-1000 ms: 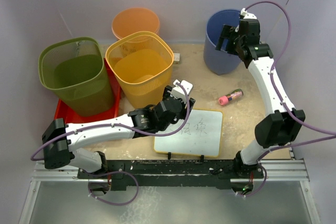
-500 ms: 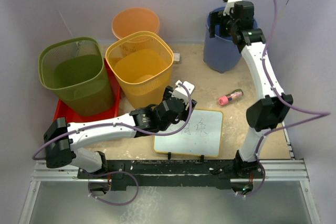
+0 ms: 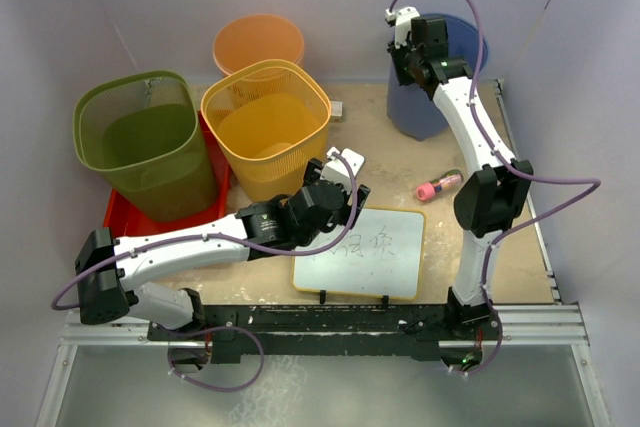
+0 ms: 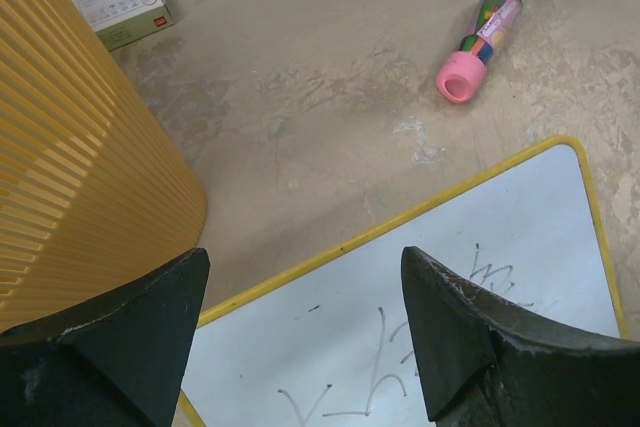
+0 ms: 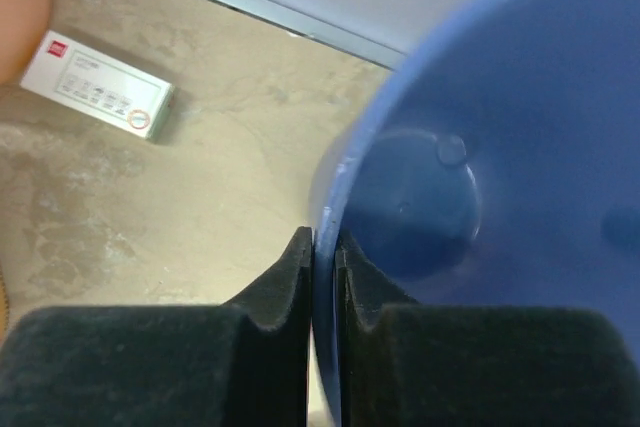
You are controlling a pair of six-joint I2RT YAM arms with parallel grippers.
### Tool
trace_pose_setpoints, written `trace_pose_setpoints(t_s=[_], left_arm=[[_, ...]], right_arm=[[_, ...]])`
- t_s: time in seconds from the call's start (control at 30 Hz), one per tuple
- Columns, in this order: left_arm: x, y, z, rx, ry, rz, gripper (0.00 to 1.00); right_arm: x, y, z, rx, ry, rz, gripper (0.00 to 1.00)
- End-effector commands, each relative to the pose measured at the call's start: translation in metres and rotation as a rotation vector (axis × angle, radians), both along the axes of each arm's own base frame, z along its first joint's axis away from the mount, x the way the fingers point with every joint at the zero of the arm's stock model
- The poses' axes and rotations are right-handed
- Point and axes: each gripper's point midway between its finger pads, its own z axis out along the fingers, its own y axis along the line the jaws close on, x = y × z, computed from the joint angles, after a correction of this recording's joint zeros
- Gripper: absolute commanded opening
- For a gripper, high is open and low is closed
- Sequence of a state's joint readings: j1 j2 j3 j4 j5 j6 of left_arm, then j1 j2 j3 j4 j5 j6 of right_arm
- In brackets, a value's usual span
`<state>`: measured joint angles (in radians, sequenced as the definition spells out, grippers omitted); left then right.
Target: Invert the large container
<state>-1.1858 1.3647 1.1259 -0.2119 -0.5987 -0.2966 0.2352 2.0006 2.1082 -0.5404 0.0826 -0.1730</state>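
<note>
Blue container (image 3: 428, 112) stands upright with its mouth up at the far right of the table (image 3: 390, 162). The right gripper (image 5: 322, 247) is clamped on its rim, on the side facing a small white box (image 5: 98, 84). In the right wrist view the two black fingers (image 5: 280, 292) are pinched close, with only the thin blue wall between them. One finger is outside the container and the other inside. The container's round floor lies just beyond the fingertips and to their right. The box lies on the table ahead and to the left of this gripper, well apart from it.

The left gripper (image 4: 303, 267) is held well above the table with its jaws spread wide and nothing between them. Below it is the yellow-framed edge of a whiteboard (image 4: 470, 317). The yellow basket (image 4: 70, 147) stands just beside its left finger, and a pink-capped tube (image 4: 478, 42) lies on the table ahead and to its right.
</note>
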Motion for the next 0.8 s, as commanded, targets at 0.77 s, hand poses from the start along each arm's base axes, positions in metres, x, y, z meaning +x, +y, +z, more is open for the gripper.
trace_pose_setpoints(t_s=[0.77], left_arm=[[-0.004,-0.009,0.028,-0.126,-0.001,-0.032,0.75]], right_arm=[[-0.019,-0.056,0.07,1.064,-0.078,0.077,0.0]])
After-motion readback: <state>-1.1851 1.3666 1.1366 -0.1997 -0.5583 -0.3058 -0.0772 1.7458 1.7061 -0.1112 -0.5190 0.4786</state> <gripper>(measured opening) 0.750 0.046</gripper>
